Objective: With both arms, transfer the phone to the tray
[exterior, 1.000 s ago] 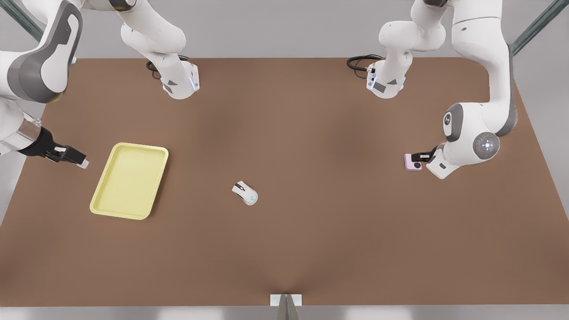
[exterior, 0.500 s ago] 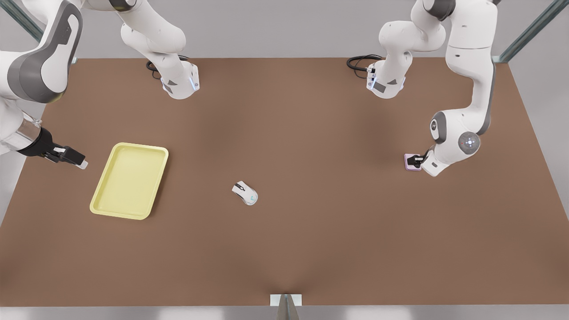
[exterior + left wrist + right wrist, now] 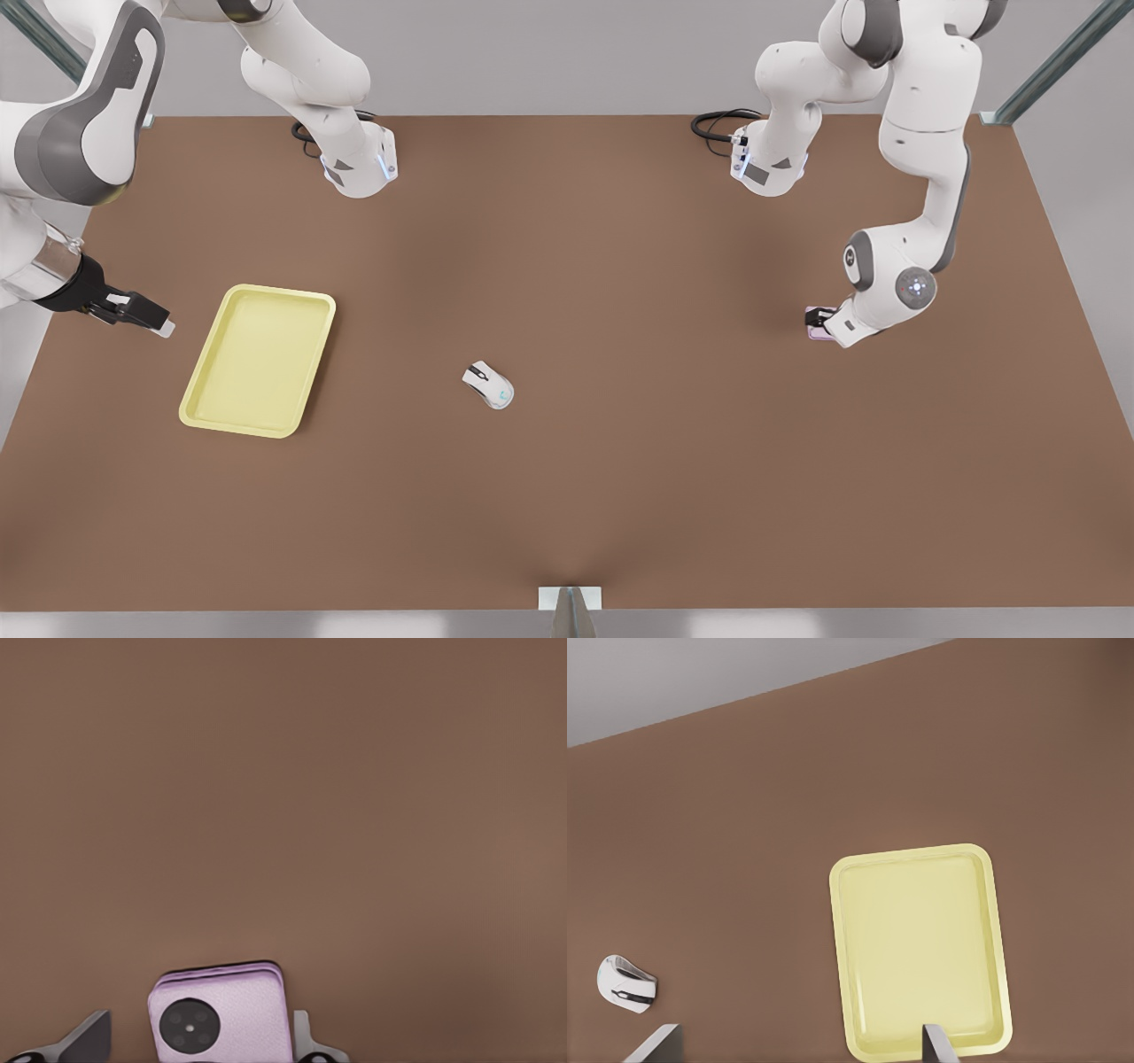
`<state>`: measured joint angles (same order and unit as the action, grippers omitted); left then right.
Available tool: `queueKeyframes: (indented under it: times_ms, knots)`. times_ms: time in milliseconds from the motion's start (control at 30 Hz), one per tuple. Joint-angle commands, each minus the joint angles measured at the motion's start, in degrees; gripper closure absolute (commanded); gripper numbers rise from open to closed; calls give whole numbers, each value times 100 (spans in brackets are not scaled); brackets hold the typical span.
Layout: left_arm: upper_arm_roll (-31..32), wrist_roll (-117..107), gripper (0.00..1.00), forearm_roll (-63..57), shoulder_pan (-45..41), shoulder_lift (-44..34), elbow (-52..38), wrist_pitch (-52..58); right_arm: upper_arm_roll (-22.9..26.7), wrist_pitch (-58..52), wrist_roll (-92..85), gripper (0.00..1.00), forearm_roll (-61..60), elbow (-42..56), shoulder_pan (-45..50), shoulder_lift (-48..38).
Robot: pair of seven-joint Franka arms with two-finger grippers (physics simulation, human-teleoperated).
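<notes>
There are two white jointed robot arms with grey joint sections, each ending in a black two-finger gripper: the left gripper (image 3: 819, 316) and the right gripper (image 3: 152, 319), so two grippers in all. One small squarish pale pink-lilac phone (image 3: 223, 1017) lies on the one brown table (image 3: 620, 461). There is one pale yellow shallow rectangular tray (image 3: 205, 412) with rounded corners, and one white computer mouse (image 3: 488, 385). Two coils of black cable (image 3: 716, 122) sit by the arm bases.
</notes>
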<state>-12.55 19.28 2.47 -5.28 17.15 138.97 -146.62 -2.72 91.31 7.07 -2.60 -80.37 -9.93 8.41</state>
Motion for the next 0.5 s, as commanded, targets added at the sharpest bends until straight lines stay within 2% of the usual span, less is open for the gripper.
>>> queueKeyframes:
  times_ms: [0,67,200,233,267,467]
  knots:
    - [-2,1034,0,271,-8,60,-2,-200,-1,-8,23,0,-3,4,0,-6]
    - [-2,1016,0,641,1,69,-2,-200,-1,1,23,0,-3,-5,0,-6]
    - [-11,1016,0,641,1,157,-11,-191,-1,1,23,0,-3,-5,0,-6]
    - [-11,1016,8,641,1,166,-11,-191,-1,1,23,0,-3,4,0,-6]
    - [-11,1016,11,641,1,183,-11,-191,-1,1,23,0,-3,4,0,-6]
    - [-11,1016,16,641,1,262,-11,-218,-1,1,23,0,-3,-5,0,-6]
